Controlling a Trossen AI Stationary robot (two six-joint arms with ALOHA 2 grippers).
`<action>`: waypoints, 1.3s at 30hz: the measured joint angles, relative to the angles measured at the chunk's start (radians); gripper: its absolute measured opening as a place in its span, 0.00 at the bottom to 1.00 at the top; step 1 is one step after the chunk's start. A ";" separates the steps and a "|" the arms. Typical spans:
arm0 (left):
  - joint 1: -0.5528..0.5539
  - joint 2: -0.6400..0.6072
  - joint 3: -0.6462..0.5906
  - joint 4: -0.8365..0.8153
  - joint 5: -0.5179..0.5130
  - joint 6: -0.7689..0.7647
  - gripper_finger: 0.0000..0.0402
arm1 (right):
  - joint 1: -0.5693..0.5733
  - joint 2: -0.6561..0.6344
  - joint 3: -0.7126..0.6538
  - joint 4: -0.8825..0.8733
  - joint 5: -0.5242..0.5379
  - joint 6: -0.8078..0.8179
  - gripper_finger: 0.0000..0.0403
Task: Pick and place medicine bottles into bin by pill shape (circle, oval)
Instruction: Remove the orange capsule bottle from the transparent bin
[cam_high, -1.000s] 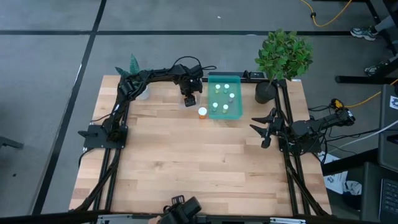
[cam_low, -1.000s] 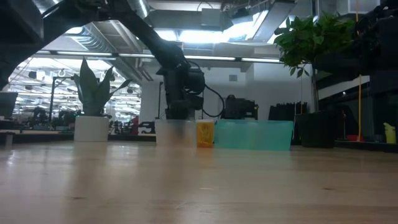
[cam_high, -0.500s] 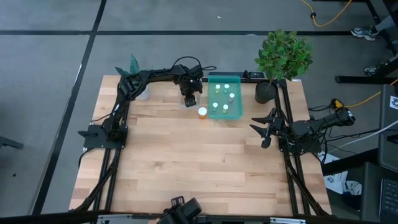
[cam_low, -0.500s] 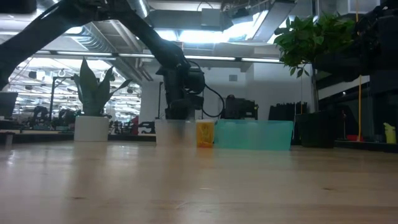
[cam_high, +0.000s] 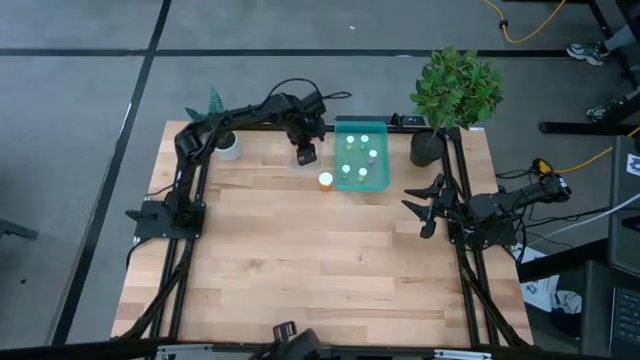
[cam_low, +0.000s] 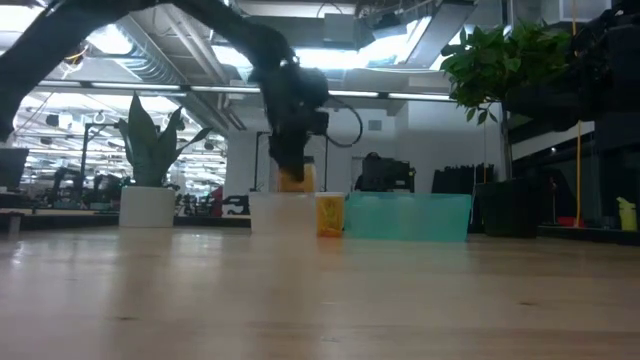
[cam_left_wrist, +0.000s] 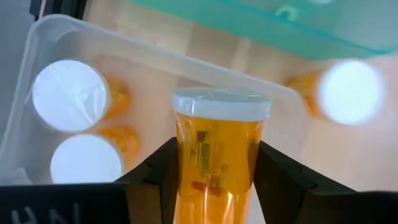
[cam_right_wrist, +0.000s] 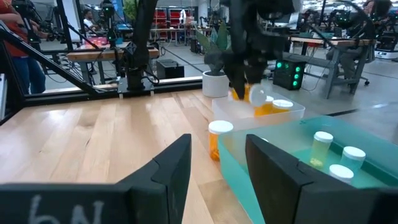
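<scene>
Currently the left gripper (cam_left_wrist: 217, 180), clamped on a tipped-over orange bottle (cam_left_wrist: 218, 158), hovers directly above the clear bin (cam_left_wrist: 37, 37) at upper centre of the high view, while the right gripper (cam_high: 425, 207) waits part-open at right

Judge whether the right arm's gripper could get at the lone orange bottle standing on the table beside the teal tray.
Probably yes. The orange white-capped bottle stands alone on bare wood beside the translucent teal tray, and open tabletop lies between it and the right gripper. The left gripper is busy over the clear tray.
</scene>
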 joint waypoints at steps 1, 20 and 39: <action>-0.007 -0.017 0.000 -0.013 0.000 0.000 0.38 | 0.000 0.000 0.000 0.000 0.000 0.000 0.38; -0.297 -0.505 -0.430 0.592 0.404 -0.011 0.38 | 0.000 0.000 0.000 0.001 -0.027 0.026 0.38; -0.591 -0.516 -1.226 1.886 -0.302 -0.336 0.38 | 0.001 0.000 0.000 0.001 -0.024 -0.006 0.38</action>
